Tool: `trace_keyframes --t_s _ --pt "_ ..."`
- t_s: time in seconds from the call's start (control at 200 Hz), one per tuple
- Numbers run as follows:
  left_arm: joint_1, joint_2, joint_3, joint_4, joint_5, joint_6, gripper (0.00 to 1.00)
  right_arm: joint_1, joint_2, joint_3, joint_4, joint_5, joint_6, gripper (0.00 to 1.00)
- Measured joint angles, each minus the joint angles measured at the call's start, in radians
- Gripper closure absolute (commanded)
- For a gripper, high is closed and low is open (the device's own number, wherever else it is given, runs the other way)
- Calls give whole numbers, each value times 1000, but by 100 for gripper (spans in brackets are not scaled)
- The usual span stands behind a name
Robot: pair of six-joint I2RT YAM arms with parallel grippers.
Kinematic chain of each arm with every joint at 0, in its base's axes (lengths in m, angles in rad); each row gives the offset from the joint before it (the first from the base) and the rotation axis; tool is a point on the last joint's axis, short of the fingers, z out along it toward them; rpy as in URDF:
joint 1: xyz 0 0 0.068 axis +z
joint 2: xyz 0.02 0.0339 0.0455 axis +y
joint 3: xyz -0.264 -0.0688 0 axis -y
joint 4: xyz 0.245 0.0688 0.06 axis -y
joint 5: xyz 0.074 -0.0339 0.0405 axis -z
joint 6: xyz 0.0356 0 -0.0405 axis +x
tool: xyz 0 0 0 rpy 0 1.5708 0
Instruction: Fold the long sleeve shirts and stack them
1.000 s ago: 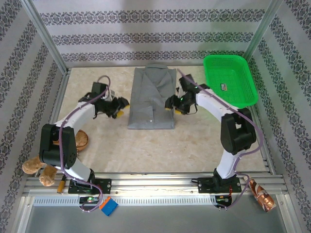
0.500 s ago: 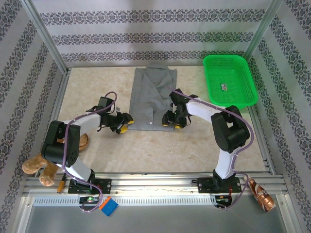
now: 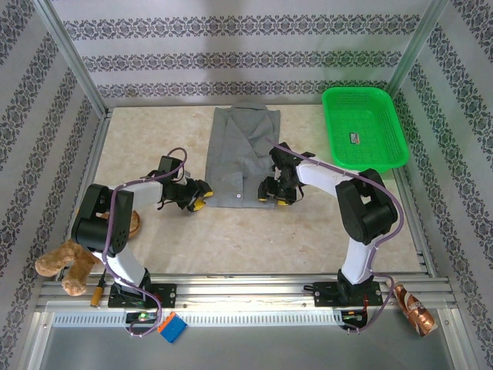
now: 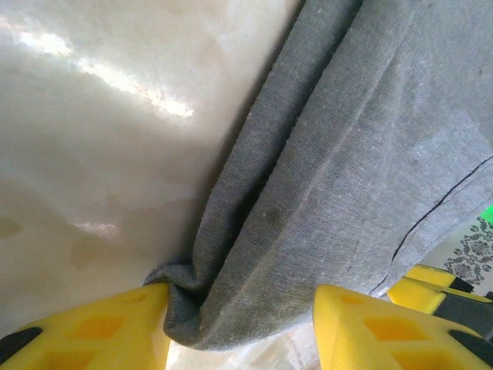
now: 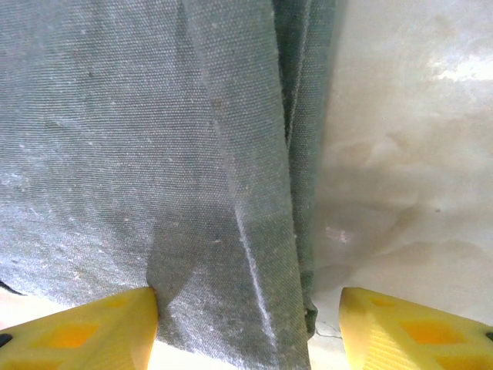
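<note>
While the grey shirt lies flat, I see my left gripper and right gripper spread apart, straddling its near corners (fabric between both jaws).

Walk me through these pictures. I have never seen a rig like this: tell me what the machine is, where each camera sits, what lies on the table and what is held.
These are two robot arms bolted at the near edge of a table. The wide picture looks down from above and behind them. The two close-ups come from a camera on each wrist, with that arm's yellow fingers at the bottom. On the table lie a grey long sleeve shirt, folded into a narrow strip, and a green basket at the far right. A brown plush toy sits at the near left edge. The left end effector and the right end effector each straddle a near corner of the shirt, fingers apart with fabric between them. Nothing looks lifted or firmly clamped yet.
</note>
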Motion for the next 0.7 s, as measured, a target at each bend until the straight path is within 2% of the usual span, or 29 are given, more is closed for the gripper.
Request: trace_keyframes --t_s 0.16,0.32,0.495,0.699 --pt "7 -37 53 -142 -60 75 43 -38 -67 -19 -11 32 -4 35" --pt "8 -10 302 -276 -95 198 44 -108 -86 67 -27 47 -54 35" --pt "11 136 534 -340 -109 346 48 -130 30 275 -19 51 -137 37" --pt "11 286 613 -411 -126 457 52 -130 184 412 -8 39 -183 41"
